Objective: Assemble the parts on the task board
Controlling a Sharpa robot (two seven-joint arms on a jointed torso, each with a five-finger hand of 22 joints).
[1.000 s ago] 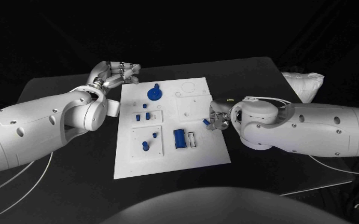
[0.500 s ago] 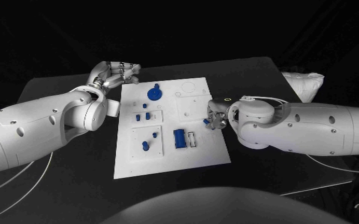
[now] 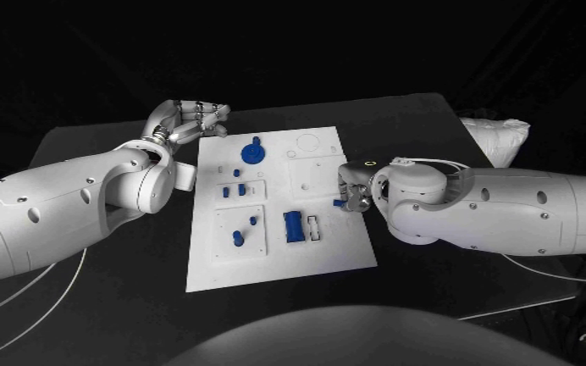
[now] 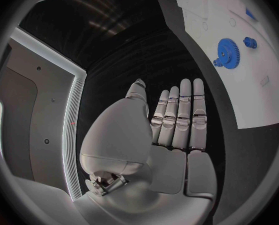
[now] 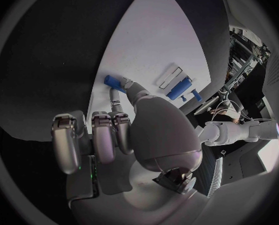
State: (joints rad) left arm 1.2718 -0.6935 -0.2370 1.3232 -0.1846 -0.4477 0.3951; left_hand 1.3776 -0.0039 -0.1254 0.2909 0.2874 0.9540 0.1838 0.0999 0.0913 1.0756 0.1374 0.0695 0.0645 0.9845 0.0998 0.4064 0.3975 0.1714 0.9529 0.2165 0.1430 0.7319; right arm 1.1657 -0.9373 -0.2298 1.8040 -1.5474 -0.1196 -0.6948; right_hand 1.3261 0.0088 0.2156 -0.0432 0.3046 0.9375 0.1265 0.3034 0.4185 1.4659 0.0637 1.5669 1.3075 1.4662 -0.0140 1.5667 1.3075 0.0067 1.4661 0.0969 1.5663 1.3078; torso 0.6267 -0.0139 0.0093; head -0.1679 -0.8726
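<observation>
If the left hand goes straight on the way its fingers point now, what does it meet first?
Probably nothing soon: the left hand points along the black table, beside the task board, not onto it. Depth is unclear.

Head cam overhead; wrist cams close, all share task board (image 3: 279, 205).

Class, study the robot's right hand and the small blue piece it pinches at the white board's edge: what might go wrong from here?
1. The right hand pinches the small blue piece only at the fingertips; it may slip or tilt.
2. The piece sits at the edge of the white task board, so, if dropped, it might land on the black table.
3. The left hand rests beside the board, not steadying it; pressing might shift it.
</observation>
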